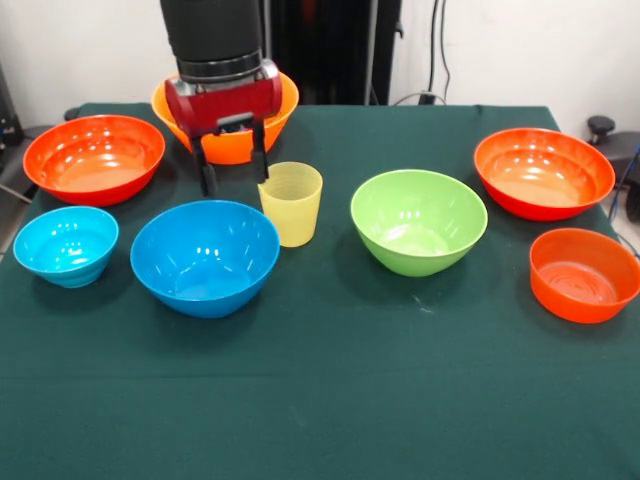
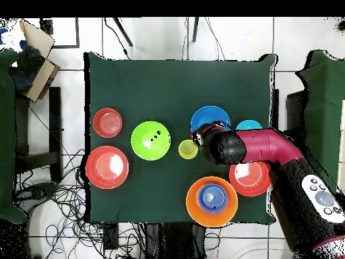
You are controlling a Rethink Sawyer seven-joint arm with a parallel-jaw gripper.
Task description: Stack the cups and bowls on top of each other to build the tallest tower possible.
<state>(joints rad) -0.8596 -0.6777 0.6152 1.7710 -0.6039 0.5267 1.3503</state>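
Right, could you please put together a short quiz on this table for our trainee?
1. True or false: the yellow cup stands upright on the cloth, outside every bowl.
2. Which bowl already has another one in it? A the green bowl; B the light-orange bowl; C the big blue bowl.
3. Fill in: the tool is ____ (open or shut).

Key: 1 true. 2 B, the overhead view shows a small blue bowl inside it. 3 open, with nothing between its fingers.
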